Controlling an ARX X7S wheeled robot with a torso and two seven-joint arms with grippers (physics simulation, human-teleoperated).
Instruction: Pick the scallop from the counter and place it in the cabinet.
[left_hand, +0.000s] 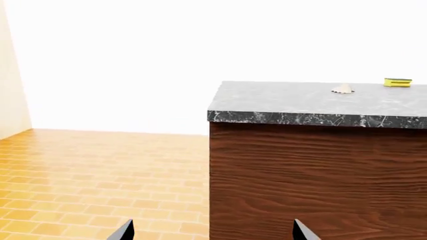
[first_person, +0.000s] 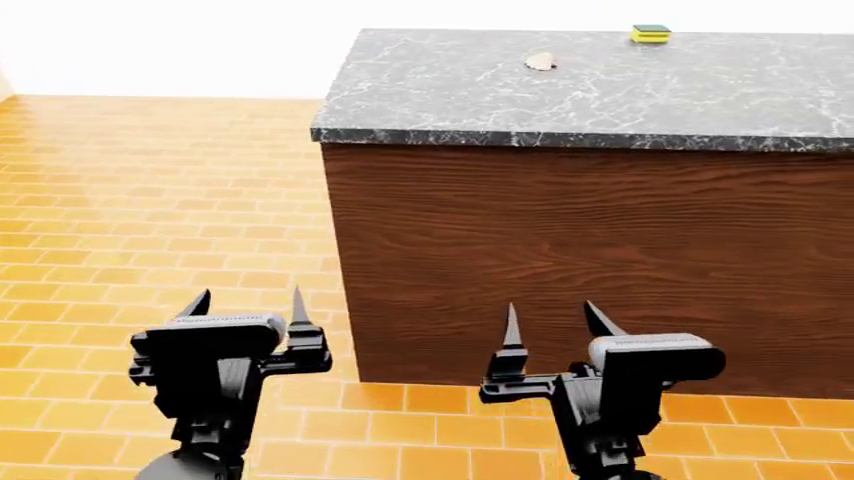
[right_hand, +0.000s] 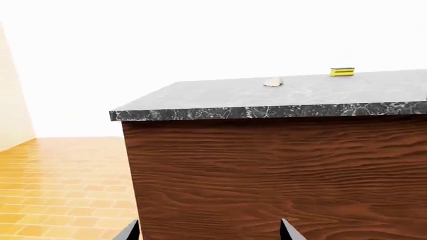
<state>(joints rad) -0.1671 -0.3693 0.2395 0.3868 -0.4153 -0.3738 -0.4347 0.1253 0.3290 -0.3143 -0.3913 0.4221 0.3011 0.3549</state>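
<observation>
We hold our left gripper (first_person: 248, 306) and right gripper (first_person: 551, 324) low before the grey marble-topped, brown wood-sided counter (first_person: 587, 215), both spread and empty; the small cream ribbed scallop (first_person: 541, 62) lies on the marble, near the yellow-and-green sponge block (first_person: 651, 34)

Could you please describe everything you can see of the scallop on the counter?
The scallop is a small, pale cream to tan, fan-shaped shell; ribbing is too small to make out. It lies on the grey marble top of the counter, toward the far side, apart from the yellow-and-green sponge. Nothing else touches it; both grippers are low and far from it.
</observation>
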